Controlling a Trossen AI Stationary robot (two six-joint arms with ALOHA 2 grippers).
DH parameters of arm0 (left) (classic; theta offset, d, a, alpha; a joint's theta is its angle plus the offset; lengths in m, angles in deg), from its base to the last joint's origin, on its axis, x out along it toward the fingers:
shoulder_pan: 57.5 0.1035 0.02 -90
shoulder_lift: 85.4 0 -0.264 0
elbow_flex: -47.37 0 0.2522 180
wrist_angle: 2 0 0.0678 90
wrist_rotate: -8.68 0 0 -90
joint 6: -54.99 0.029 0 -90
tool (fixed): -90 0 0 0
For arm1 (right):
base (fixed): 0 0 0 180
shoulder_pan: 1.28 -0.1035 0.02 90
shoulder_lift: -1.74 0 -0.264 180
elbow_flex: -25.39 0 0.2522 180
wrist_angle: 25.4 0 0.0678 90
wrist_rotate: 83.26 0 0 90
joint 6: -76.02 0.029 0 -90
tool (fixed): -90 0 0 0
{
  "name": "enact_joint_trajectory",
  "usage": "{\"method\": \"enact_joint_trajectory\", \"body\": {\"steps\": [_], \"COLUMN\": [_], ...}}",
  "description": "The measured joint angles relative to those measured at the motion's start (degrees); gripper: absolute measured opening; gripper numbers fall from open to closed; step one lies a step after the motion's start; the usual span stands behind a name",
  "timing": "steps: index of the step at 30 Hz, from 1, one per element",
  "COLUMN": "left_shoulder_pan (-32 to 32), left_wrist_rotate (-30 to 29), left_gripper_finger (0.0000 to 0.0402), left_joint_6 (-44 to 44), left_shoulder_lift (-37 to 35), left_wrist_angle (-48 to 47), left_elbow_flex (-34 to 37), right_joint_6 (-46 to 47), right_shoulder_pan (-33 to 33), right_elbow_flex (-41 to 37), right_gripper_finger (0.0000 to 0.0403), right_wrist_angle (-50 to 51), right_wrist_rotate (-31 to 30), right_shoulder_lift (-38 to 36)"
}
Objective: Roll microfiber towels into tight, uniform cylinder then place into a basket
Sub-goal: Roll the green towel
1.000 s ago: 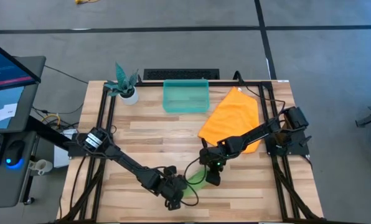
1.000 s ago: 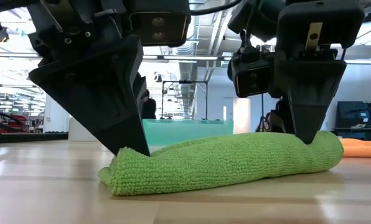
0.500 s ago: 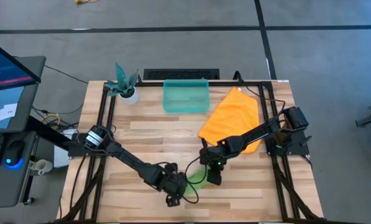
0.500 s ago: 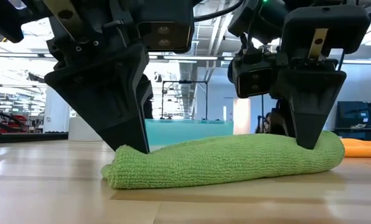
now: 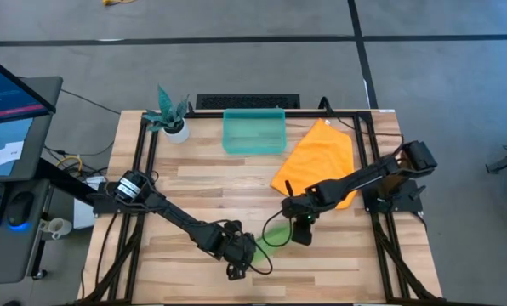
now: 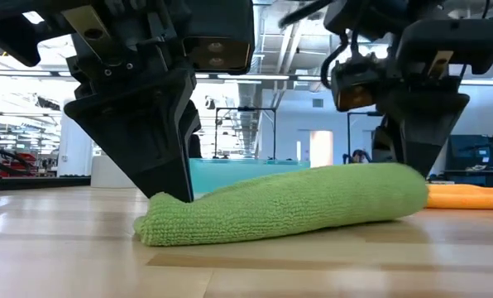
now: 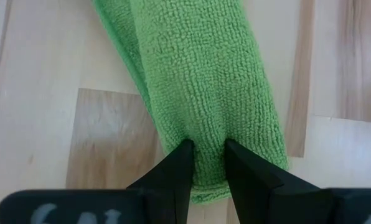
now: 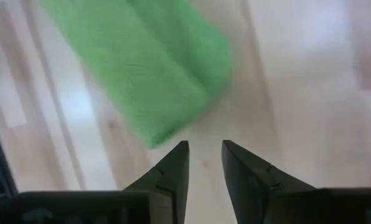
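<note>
Lime green towel (image 6: 288, 207) lies rolled into a fuzzy, slightly tapered cylinder.

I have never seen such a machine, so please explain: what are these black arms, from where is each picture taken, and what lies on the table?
Two robot arms work at a wooden table. One camera looks down from above, one sits at table height, and one rides on each wrist. The left gripper pinches one end of a rolled green towel. The right gripper hangs just off the other end, holding nothing. Farther back lie an orange towel, a teal basket and a small potted plant.
</note>
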Motion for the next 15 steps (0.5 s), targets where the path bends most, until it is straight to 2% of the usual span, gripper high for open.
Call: {"method": "enact_joint_trajectory", "body": {"steps": [5, 9, 15], "left_shoulder_pan": [0.0, 0.0, 0.13], "left_wrist_rotate": [0.0, 0.0, 0.01], "left_gripper_finger": [0.0088, 0.0088, 0.0088], "left_joint_6": [0.02, 0.02, 0.09], "left_shoulder_lift": [0.0, 0.0, 0.0], "left_wrist_angle": [-0.02, -0.02, 0.0], "left_elbow_flex": [0.0, 0.0, 0.0], "right_joint_6": [-1.74, -3.63, -7.88], "right_shoulder_pan": [-0.84, -4.15, -13.49], "right_elbow_flex": [0.04, 0.11, 0.26], "right_gripper_finger": [0.0118, 0.0118, 0.0118], "right_wrist_angle": [2.01, 0.79, -8.7], "right_wrist_rotate": [-2.7, -5.24, -17.07], "right_shoulder_lift": [-3.36, -6.58, -6.6]}}
